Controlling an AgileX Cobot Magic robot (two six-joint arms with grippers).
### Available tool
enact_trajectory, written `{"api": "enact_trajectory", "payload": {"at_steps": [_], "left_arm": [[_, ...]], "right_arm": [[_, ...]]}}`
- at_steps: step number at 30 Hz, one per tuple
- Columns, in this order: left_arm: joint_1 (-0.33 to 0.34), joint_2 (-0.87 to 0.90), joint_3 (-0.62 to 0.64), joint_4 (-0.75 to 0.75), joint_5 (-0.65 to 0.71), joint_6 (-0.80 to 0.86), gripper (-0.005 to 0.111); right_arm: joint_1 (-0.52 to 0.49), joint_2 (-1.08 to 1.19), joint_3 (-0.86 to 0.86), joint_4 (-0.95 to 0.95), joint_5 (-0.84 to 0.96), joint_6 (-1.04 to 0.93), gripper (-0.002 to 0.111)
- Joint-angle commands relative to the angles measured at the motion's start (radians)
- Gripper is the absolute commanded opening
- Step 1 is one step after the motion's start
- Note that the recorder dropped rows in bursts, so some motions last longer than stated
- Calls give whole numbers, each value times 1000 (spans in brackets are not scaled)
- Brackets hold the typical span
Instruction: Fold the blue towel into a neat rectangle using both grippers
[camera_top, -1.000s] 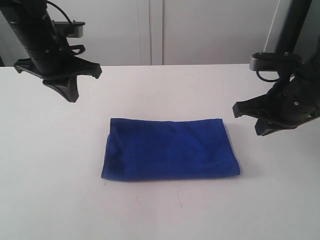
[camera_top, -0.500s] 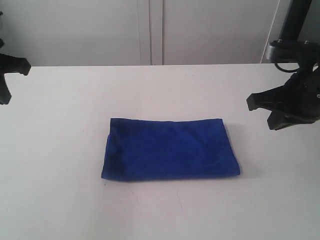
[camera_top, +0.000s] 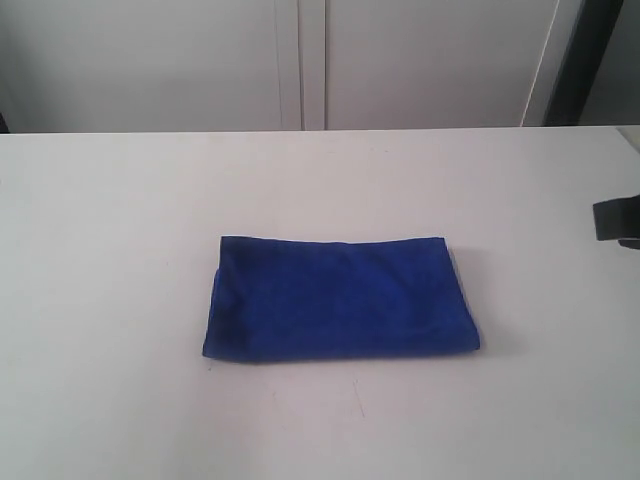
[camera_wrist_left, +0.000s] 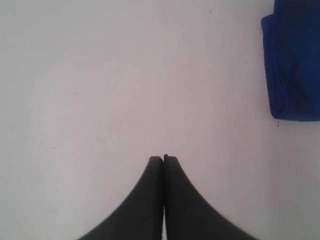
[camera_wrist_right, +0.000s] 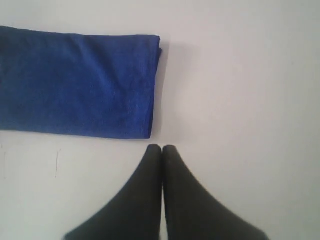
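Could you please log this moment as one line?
royal-blue microfibre towel: folded rectangle, flat on white table | left gripper: shut, empty | right gripper: shut, empty

- The blue towel (camera_top: 340, 298) is soft cloth, matt, with a fine fuzzy nap showing faint streaks.
- The table (camera_top: 120, 200) has a smooth, matt white top with a few faint scuffs.
- The left gripper (camera_wrist_left: 163, 159) and the right gripper (camera_wrist_right: 161, 148) look like smooth, dull black plastic.
- The wall panels (camera_top: 420, 60) are smooth and matt.
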Motion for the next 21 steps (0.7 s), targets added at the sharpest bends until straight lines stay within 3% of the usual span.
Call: {"api": "enact_trajectory", "payload": {"at_steps": [1, 12, 21], "left_arm": [[5, -93, 40, -8, 6, 14, 0], [5, -183, 59, 17, 10, 86, 0], [5, -183, 59, 17, -3, 86, 0]], "right_arm": [[-6, -111, 50, -10, -7, 3, 0], [-6, -273, 179, -10, -184, 3, 0], [-6, -279, 179, -10, -188, 3, 0]]}}
